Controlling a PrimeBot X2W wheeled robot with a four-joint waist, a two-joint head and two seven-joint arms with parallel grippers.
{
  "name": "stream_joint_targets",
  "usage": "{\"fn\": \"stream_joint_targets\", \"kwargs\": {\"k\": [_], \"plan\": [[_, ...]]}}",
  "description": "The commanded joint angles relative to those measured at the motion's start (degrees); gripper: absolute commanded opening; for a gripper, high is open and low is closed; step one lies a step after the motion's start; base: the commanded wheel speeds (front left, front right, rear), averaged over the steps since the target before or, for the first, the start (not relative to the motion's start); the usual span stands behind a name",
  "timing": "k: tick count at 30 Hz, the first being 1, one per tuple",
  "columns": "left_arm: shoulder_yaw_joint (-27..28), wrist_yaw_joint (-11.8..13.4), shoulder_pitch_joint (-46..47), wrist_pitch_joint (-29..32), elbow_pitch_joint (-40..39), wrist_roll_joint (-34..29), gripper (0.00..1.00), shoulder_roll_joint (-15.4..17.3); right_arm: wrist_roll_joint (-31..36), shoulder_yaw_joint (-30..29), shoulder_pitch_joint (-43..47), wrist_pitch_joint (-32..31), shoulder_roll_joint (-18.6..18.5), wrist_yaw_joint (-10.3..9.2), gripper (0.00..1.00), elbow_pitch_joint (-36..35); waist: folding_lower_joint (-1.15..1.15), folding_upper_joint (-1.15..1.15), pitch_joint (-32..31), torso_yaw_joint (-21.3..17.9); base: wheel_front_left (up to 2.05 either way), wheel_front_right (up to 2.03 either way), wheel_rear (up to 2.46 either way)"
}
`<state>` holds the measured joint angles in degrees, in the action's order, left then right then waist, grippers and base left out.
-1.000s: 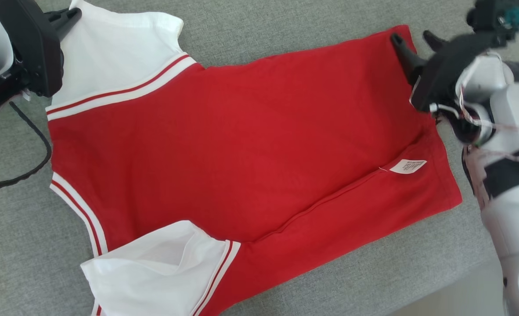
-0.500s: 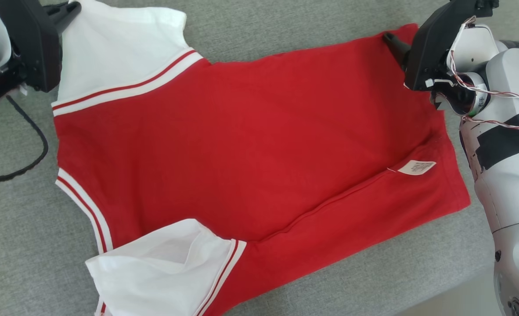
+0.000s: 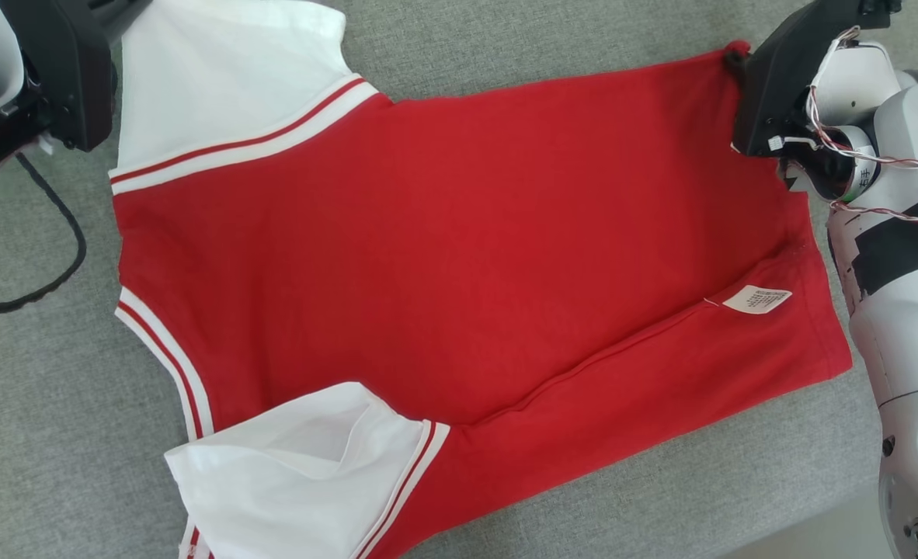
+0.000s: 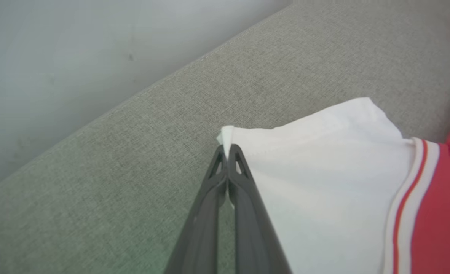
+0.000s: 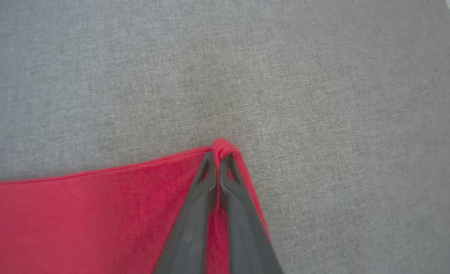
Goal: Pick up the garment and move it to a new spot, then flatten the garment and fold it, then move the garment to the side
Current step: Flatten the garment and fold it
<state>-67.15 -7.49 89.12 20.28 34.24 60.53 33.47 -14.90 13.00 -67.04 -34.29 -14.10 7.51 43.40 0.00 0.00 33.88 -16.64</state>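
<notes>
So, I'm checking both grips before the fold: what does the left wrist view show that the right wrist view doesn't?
Left wrist view: the left gripper shut on a white sleeve corner, striped trim, and a pale wall beyond. Right wrist view: the right gripper shut on a red hem corner. Both: closed fingers pinching the garment on the grey cushion.

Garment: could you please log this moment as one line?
garment: spread on grey cushion | left end effector: shut on white sleeve corner | right end effector: shut on red hem corner
</notes>
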Motion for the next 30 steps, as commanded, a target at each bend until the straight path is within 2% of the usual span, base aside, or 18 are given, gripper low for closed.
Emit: {"fn": "stream_joint_targets", "kwargs": {"k": [1,11,18,24,27,30], "plan": [[-0.61,0.0,1.01,-1.49,-0.32,-0.68,0.0,0.82,0.98,-0.41,-0.49,1.14,-0.54,-0.04,0.0,0.19,0.0,0.0,0.06,0.15,0.0,0.0,0.0],[-3.6,0.02,4.14,-11.02,-0.99,-5.24,0.0,2.45,1.34,-4.69,-0.49,10.07,-0.74,-0.05,0.0,1.18,0.0,0.0,-0.78,1.41,0.0,0.0,0.0],[-1.8,0.11,6.76,-22.37,4.79,-7.57,0.0,0.25,-2.58,-7.04,-1.18,19.78,-2.19,-0.05,0.0,1.94,0.0,0.0,-1.43,2.95,0.0,0.0,0.0],[-1.91,0.06,4.51,-26.12,6.16,-5.08,0.0,-1.72,-9.33,-5.56,1.31,24.39,-3.93,-0.05,0.0,2.07,0.0,0.0,-2.71,4.83,0.0,0.0,0.0],[-2.84,0.05,2.44,-26.62,3.11,-3.15,0.0,-0.55,-12.84,-2.96,3.87,26.05,-5.94,-0.05,0.0,0.44,0.0,0.0,-3.58,5.7,0.0,0.0,0.0],[-3.1,0.03,-0.38,-27.72,-0.86,-1.2,0.0,2.0,-16.71,-0.63,7.06,27.92,-7.79,-0.05,0.0,-1.72,0.0,0.0,-4.59,6.53,0.0,0.0,0.0]]}}
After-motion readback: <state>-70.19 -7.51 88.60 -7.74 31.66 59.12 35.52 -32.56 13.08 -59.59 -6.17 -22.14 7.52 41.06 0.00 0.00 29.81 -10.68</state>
